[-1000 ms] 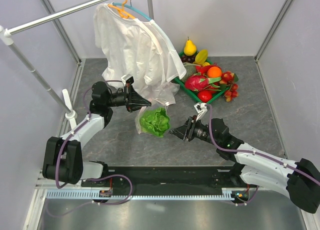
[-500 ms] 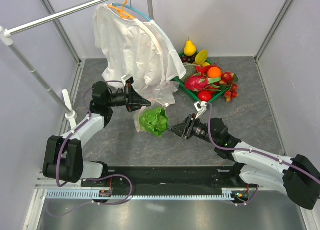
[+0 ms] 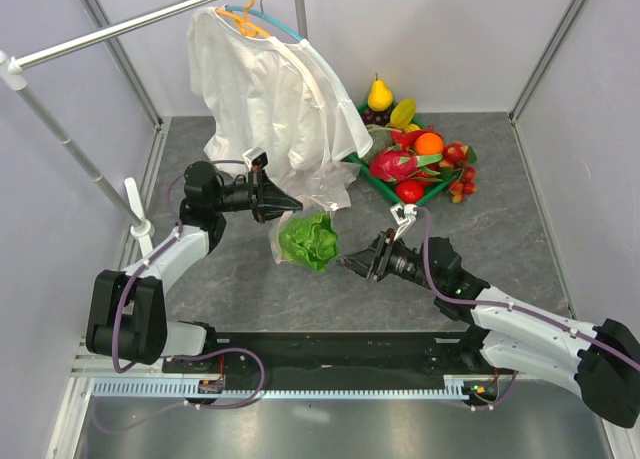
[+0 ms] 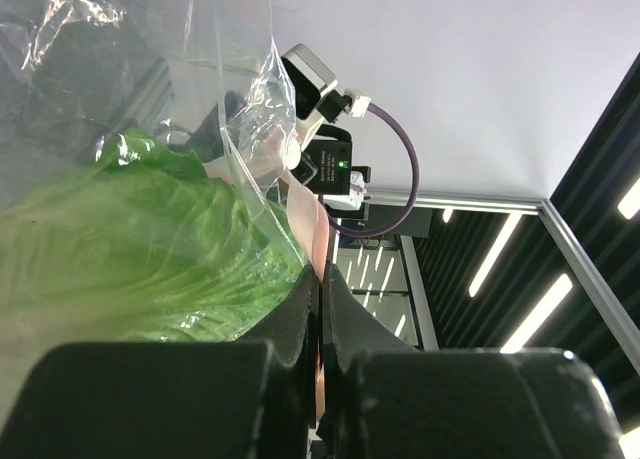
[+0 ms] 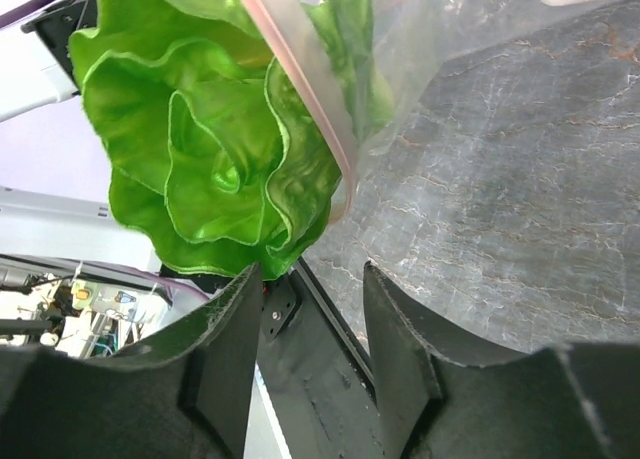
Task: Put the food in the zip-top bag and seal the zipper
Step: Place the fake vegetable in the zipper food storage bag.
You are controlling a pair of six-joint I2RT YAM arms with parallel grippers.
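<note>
Green lettuce at bag mouth, just ahead of right fingers — parted

The clear crinkly plastic zip-top bag is glossy. The ruffled green lettuce looks waxy, perhaps moulded plastic. Beneath the bag, the grey marbled desk appears matt and stone-like.

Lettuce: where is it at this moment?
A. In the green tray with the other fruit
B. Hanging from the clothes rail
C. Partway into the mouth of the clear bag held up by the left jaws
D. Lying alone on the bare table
C: the lettuce sits at the mouth of the zip-top bag, with the pink zipper crossing over its leaves, while the left jaws pinch the bag's edge.
</note>
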